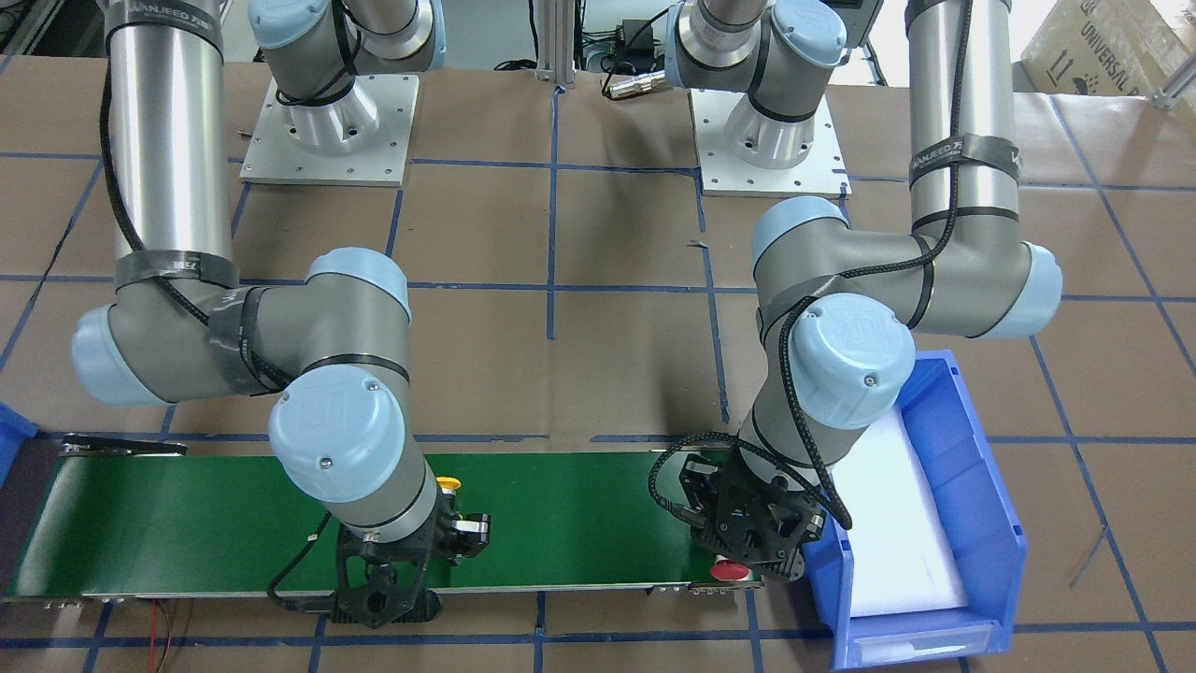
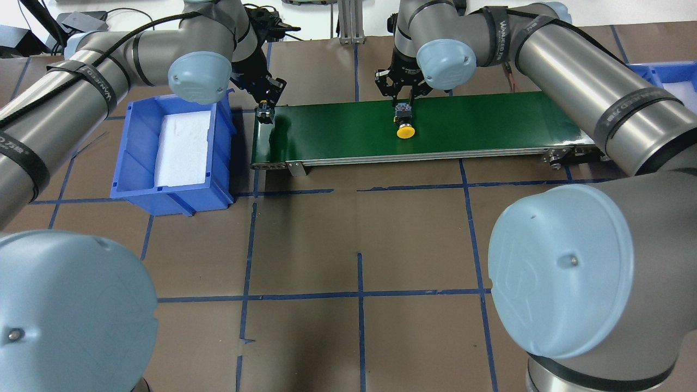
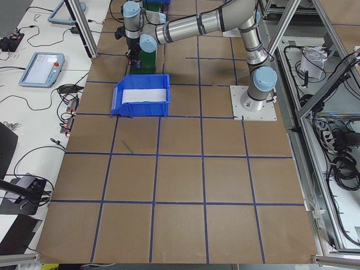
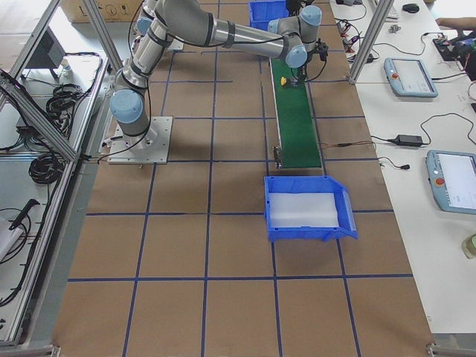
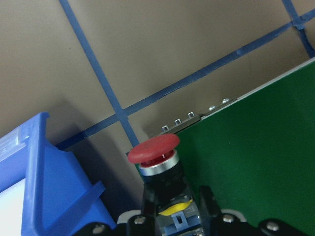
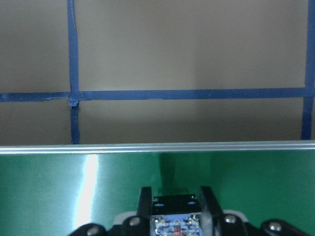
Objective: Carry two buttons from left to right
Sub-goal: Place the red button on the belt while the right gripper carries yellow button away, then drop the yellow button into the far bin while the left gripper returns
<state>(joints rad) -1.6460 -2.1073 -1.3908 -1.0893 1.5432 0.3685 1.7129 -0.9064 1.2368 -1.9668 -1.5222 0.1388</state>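
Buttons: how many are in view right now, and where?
2. The red button is in the left gripper at the green belt's end by the blue bin; the yellow button is mid-belt, in the right gripper.

Red-capped button [image 5: 153, 150] gripped at end of green belt [image 5: 256, 147], yellow-capped button [image 2: 405, 130] sideways mid-belt

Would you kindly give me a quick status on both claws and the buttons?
Left claw shut on red button, at left end of green belt. Right claw shut on yellow button, mid-belt. Nothing between them.
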